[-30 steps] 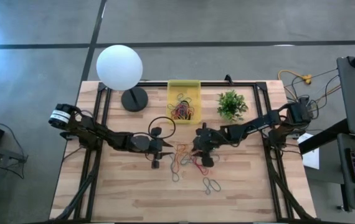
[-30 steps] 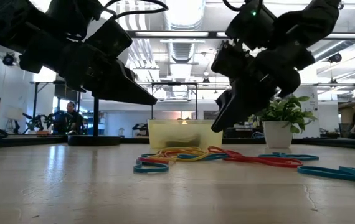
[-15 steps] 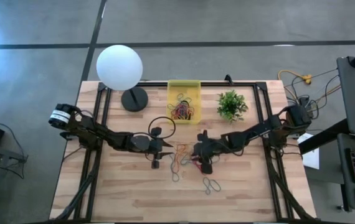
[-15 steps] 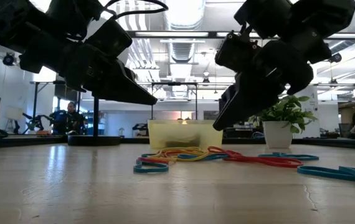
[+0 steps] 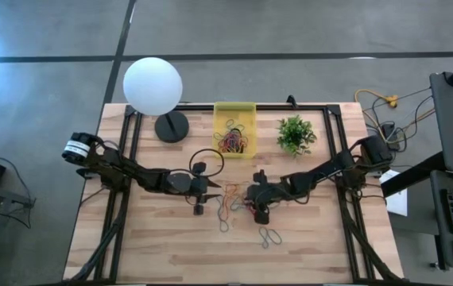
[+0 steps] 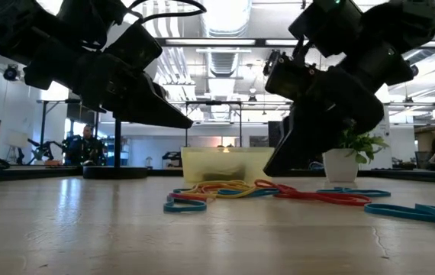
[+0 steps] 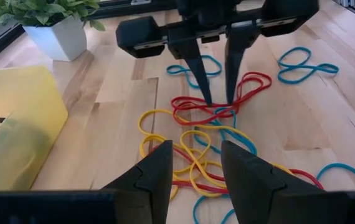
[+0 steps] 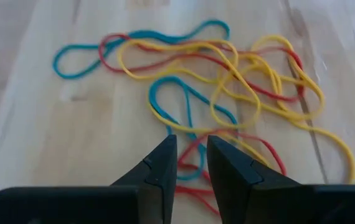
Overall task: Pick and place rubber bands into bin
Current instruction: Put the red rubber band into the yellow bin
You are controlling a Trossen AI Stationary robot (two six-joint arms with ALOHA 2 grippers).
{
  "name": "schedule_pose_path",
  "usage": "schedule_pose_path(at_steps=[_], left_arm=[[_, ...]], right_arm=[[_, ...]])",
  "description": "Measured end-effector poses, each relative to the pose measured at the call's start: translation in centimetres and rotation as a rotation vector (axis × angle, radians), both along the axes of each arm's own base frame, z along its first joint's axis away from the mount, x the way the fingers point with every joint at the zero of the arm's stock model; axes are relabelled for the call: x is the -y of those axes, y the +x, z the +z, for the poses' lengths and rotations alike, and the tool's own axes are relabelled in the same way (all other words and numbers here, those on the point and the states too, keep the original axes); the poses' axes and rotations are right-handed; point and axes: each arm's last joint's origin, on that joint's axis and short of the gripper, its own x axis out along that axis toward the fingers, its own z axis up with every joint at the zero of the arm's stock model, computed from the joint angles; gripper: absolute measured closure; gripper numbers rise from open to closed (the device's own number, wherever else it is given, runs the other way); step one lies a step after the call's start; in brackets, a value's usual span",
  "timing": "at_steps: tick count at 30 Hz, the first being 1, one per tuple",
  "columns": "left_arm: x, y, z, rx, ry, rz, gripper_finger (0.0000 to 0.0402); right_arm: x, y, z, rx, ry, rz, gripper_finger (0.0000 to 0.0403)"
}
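1. My right tool (image 7: 215, 99) has its fingers narrowly apart, tips down on the red loops of the rubber bands (image 5: 234, 202) (mid-counter).
2. My left tool (image 5: 200, 208) hangs apart beside them.
3. The bin (image 5: 234, 110) sits behind.

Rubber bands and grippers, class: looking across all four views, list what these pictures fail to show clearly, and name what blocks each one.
- Right gripper: whether its fingers have caught a red band; the tips cover the contact in the left wrist view.
- Bin contents: the low view shows only its translucent wall.
- Bands in the bin: too small to count from above.
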Motion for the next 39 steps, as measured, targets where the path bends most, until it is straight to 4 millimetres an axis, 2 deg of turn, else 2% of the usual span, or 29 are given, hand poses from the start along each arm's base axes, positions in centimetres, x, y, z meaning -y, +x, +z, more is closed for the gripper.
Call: schedule_pose_path(at_steps=[10, 25, 39], left_arm=[[0.0, 0.0, 0.0, 0.001, -0.001, 0.0, 0.0281], [0.0, 0.0, -0.1, -0.003, -0.001, 0.001, 0.0281], [0.0, 0.0, 0.0, -0.002, -0.001, 0.001, 0.0281]], right_arm=[[-0.1, 0.3, -1.6, -0.039, -0.007, -0.002, 0.033], [-0.2, 0.4, -1.6, -0.037, 0.013, 0.049, 0.0337], [-0.3, 0.4, -1.5, -0.03, 0.014, 0.106, 0.0318]])
